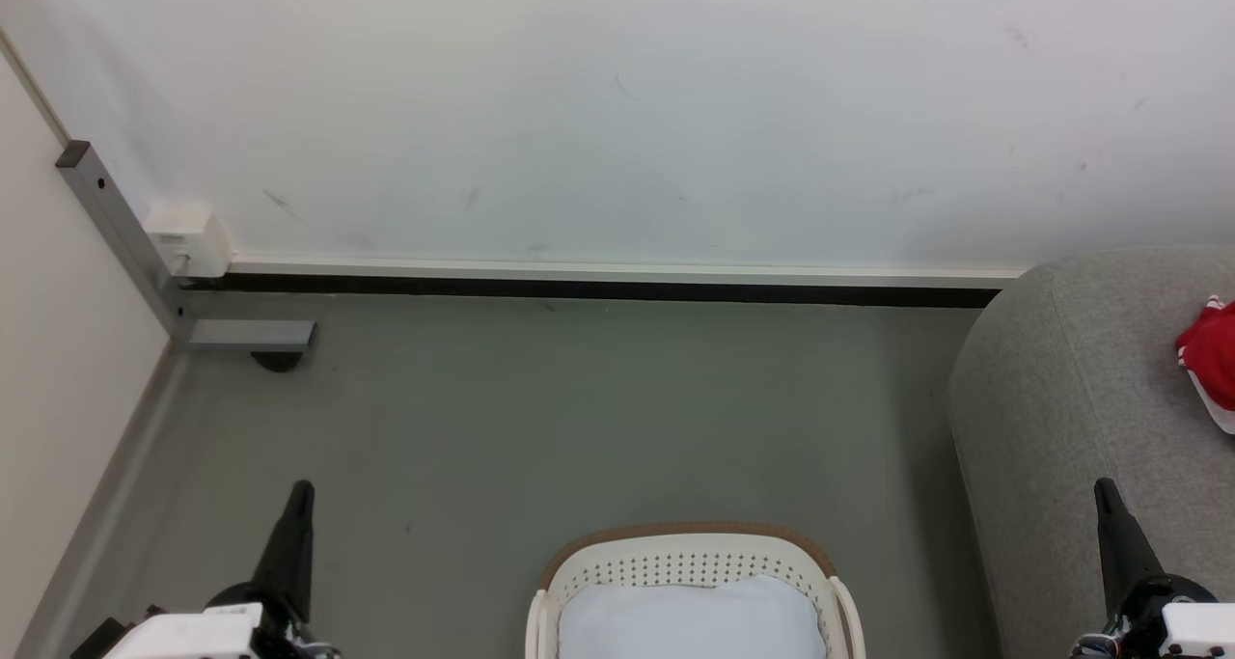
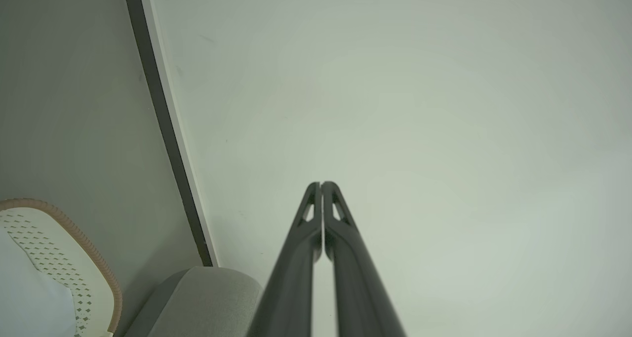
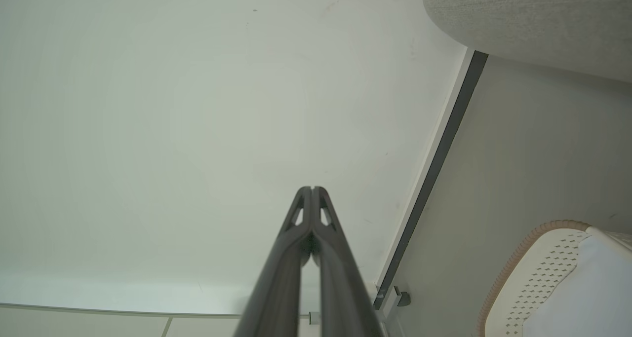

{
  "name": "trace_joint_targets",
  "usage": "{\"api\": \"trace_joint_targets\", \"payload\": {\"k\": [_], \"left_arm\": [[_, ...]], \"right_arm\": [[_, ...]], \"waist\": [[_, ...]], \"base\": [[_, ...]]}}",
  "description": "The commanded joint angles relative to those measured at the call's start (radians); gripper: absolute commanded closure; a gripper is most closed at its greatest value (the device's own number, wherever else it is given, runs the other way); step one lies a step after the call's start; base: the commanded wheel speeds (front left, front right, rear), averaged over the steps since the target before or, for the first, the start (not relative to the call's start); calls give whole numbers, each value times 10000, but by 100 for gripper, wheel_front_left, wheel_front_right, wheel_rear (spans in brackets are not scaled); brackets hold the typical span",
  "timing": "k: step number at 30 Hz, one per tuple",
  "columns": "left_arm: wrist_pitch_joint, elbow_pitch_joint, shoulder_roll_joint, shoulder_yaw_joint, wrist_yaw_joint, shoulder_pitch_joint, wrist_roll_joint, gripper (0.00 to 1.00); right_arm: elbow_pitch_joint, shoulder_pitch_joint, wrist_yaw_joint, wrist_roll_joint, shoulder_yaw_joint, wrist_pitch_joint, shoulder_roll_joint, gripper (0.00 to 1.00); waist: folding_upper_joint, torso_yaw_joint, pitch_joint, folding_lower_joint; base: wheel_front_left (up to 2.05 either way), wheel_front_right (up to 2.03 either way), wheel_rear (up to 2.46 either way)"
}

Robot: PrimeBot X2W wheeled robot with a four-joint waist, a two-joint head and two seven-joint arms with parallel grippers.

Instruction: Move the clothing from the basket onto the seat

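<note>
Your left claw (image 1: 301,493) and right claw (image 1: 1106,493) are both pressed together and hold nothing. They sit low on either side of the basket (image 1: 687,535), pointing at the wall (image 1: 617,109), which looks like a rest pose that keeps them clear of the work. The clothing (image 1: 1211,350) lies on the sofa (image 1: 1061,398) at the head view's right edge, well apart from the basket. The visible part of the basket holds pale padding (image 1: 690,620) and no red, but its near part is cut off. The task looks done or nearly so; check that hidden part.

Pale scuffed wall (image 1: 617,109), dark skirting (image 1: 598,288), grey floor (image 1: 579,408)
</note>
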Motion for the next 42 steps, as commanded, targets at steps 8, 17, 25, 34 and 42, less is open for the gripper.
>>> {"api": "trace_joint_targets", "payload": {"k": [8, 17, 25, 34, 42], "left_arm": [[38, -35, 25, 15, -50, -82, -125, 100], [38, -35, 25, 15, -50, -82, -125, 100], [37, -36, 25, 14, -51, -82, -126, 100], [37, -36, 25, 14, -51, -82, -124, 100], [37, -36, 25, 14, -51, -82, -124, 100]], "right_arm": [[-52, -122, -21, 15, -37, 33, -74, 100], [-52, -122, -21, 15, -37, 33, -74, 100], [-52, -122, -21, 15, -37, 33, -75, 100], [-50, -122, -21, 15, -37, 32, -75, 100], [-50, -122, -21, 15, -37, 34, -75, 100]], "waist": [[0, 0, 0, 0], [0, 0, 0, 0], [0, 0, 0, 0], [0, 0, 0, 0], [0, 0, 0, 0]], "base": [[0, 0, 0], [0, 0, 0], [0, 0, 0], [0, 0, 0], [0, 0, 0]]}}
